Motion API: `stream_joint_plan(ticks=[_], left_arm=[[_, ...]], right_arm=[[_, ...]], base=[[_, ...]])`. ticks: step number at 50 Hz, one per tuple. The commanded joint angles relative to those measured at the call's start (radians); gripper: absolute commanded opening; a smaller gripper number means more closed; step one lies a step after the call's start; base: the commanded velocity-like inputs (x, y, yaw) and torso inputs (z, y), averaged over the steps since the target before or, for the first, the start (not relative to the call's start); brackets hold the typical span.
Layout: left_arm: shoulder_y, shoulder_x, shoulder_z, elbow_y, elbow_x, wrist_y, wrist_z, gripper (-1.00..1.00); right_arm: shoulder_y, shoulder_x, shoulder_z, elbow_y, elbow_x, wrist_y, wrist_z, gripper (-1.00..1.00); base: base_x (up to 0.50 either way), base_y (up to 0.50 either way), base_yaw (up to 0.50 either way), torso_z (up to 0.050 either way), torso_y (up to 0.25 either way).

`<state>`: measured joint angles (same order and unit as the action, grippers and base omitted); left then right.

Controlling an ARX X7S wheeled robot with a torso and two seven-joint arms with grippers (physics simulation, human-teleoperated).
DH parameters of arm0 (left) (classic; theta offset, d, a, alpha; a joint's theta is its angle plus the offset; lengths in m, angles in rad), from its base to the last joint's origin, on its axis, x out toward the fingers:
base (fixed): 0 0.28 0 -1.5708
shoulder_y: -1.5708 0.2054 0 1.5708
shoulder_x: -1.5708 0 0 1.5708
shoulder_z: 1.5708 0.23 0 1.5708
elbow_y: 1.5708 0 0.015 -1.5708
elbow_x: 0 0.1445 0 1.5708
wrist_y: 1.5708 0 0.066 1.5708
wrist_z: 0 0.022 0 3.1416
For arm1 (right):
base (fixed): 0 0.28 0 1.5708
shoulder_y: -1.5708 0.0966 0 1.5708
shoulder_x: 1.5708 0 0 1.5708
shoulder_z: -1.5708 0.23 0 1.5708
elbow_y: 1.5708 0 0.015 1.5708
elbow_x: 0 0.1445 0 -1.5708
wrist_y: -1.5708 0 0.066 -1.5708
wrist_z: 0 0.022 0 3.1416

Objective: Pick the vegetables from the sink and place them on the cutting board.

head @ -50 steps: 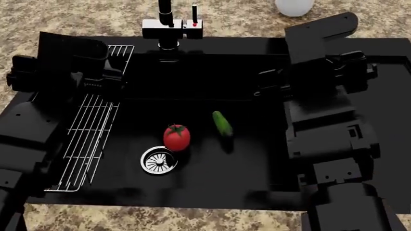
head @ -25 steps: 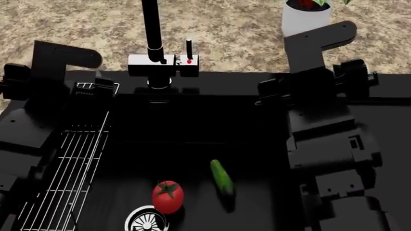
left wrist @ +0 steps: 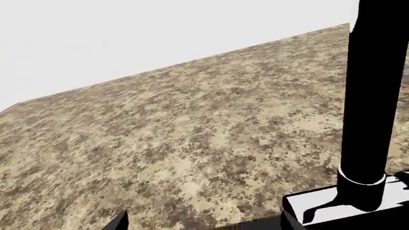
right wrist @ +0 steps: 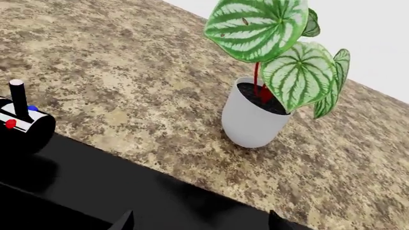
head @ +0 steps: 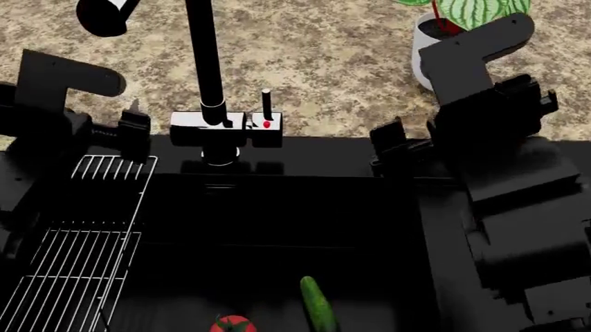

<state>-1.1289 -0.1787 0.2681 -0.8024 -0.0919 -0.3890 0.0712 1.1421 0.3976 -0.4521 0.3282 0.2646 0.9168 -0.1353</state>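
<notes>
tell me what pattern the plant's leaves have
Green with pale whitish stripes, on the plant in the white pot; clearest in the right wrist view.

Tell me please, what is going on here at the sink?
Nothing is being handled at this moment. The tomato and the cucumber lie apart in the black sink, at the near edge of the head view. Both arms are raised over the sink's far rim beside the faucet, and neither holds anything. A black cutting board is in view at the right, partly hidden by the right arm. A potted plant stands on the counter behind.
</notes>
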Motion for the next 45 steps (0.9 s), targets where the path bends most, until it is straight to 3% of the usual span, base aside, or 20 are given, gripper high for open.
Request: stream_joint_plan(ticks=[1,4,8,12,15,18,24,38,45], left_arm=[[0.106,-0.178,0.157,0.465,-0.090,-0.388,0.369,1.00],[0.078,-0.235,0.256,0.494,-0.061,-0.340,0.486,1.00],[0.037,-0.318,0.471,0.610,-0.051,-0.378,0.762,1.00],[-0.069,-0.291,0.509,0.573,-0.099,-0.438,0.911,1.00],[-0.095,-0.313,0.563,0.628,-0.105,-0.444,0.997,1.00],[-0.074,-0.364,0.624,0.765,-0.115,-0.447,1.068,1.00],[-0.070,-0.395,0.666,0.862,-0.125,-0.443,1.122,1.00],[-0.077,-0.347,0.686,0.778,-0.096,-0.331,1.108,1.00],[-0.110,-0.253,0.708,0.670,-0.072,-0.314,1.087,1.00]], right_arm=[[0.071,0.178,-0.228,-0.286,0.134,0.321,-0.351,1.00],[0.155,0.187,-0.385,-0.281,0.150,0.401,-0.483,1.00],[0.239,0.185,-0.491,-0.299,0.194,0.480,-0.608,1.00],[0.347,0.203,-0.558,-0.350,0.229,0.576,-0.687,1.00],[0.427,0.195,-0.599,-0.364,0.286,0.651,-0.728,1.00],[0.472,0.192,-0.654,-0.373,0.448,0.652,-0.672,1.00],[0.566,0.198,-0.725,-0.363,0.659,0.645,-0.572,1.00],[0.632,0.175,-0.756,-0.284,0.626,0.585,-0.547,1.00],[0.643,0.174,-0.750,-0.276,0.631,0.578,-0.528,1.00]], base=[[0.03,0.00,0.00,0.000,0.000],[0.03,0.00,0.00,0.000,0.000],[0.03,0.00,0.00,0.000,0.000],[0.03,0.00,0.00,0.000,0.000],[0.03,0.00,0.00,0.000,0.000],[0.03,0.00,0.00,0.000,0.000],[0.03,0.00,0.00,0.000,-0.247],[0.03,0.00,0.00,0.000,-0.250],[0.03,0.00,0.00,0.000,-0.033]])
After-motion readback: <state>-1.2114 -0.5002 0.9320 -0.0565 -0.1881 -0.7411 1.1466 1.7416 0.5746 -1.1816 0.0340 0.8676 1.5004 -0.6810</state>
